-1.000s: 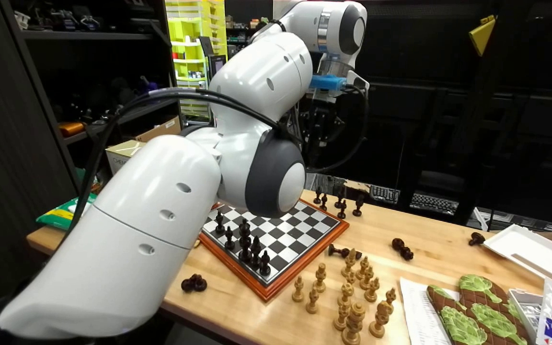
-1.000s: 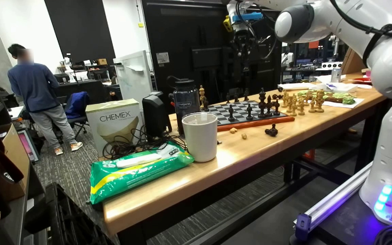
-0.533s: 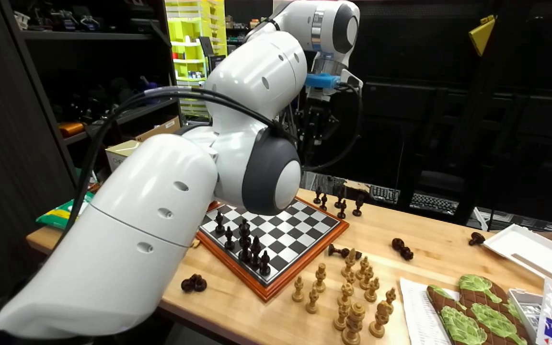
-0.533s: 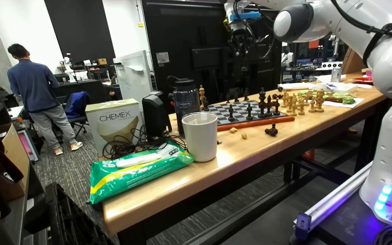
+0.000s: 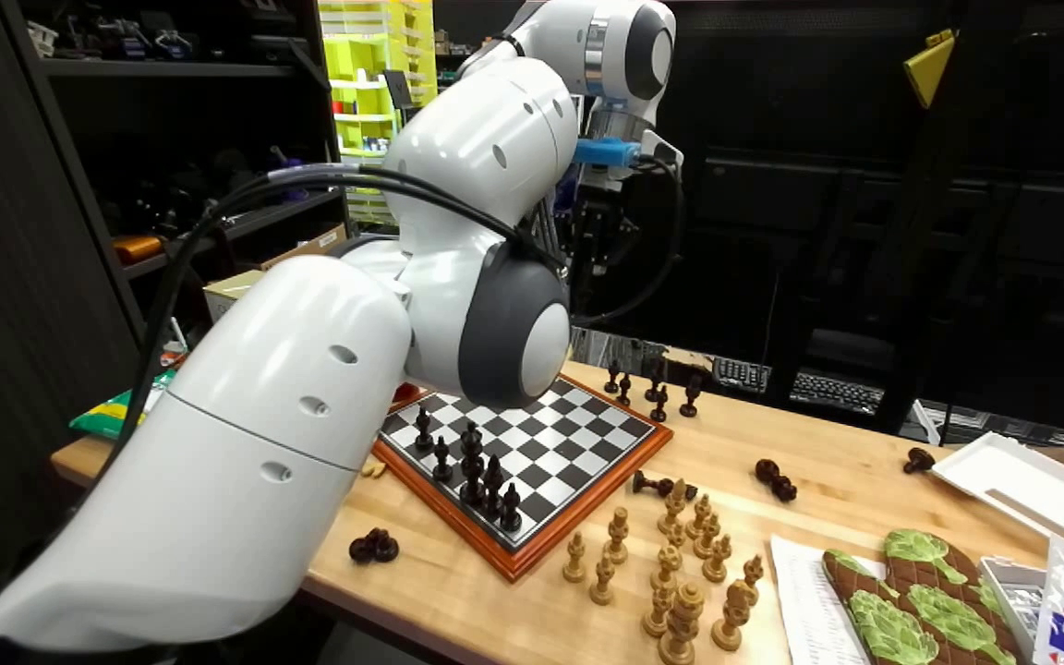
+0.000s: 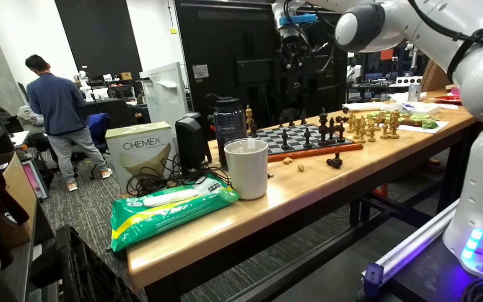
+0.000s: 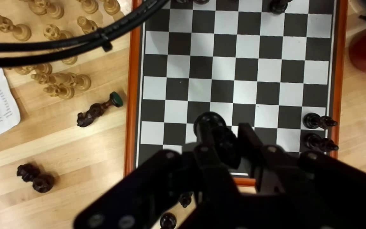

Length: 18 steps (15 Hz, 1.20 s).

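Farther left in both exterior views than 1 second ago, seemingly pinching dark chess piece (image 7: 211,123) in gripper (image 7: 223,140).

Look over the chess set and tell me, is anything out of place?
Yes: several dark pieces lie on their sides on the table beside the board; odd, since the light pieces clustered nearby stand upright.

The white arm (image 5: 437,309) is held high and bent in the middle. The claw (image 7: 226,144) is pointed down, and its fingers (image 7: 213,171) are pinched in a grip.
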Motion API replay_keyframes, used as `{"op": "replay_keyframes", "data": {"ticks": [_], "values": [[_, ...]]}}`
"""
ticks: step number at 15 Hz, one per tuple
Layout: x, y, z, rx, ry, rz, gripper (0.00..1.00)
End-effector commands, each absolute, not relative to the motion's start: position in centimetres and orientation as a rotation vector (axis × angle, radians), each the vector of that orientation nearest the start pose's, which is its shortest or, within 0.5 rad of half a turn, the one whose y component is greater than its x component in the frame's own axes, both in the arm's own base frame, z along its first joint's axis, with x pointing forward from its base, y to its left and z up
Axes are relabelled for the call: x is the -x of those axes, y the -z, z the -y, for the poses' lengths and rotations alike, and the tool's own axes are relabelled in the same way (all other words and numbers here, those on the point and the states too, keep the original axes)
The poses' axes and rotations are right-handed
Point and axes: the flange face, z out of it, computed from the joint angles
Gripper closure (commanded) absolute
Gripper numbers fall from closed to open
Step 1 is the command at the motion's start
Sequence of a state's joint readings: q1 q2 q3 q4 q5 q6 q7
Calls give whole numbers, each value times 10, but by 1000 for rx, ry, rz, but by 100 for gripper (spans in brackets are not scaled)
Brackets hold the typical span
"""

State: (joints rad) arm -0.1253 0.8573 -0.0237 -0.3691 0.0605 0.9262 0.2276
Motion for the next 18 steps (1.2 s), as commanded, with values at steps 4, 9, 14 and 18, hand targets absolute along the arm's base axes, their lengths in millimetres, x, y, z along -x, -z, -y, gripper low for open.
{"op": "replay_keyframes", "data": {"ticks": [4, 9, 14, 18], "values": [[-666, -573, 74, 3038, -468, -551, 94], [-665, -577, 71, 3044, -451, -526, 94], [-661, -594, 61, 3054, -402, -638, 94], [-668, -551, 83, 2939, -556, -546, 94]]}}
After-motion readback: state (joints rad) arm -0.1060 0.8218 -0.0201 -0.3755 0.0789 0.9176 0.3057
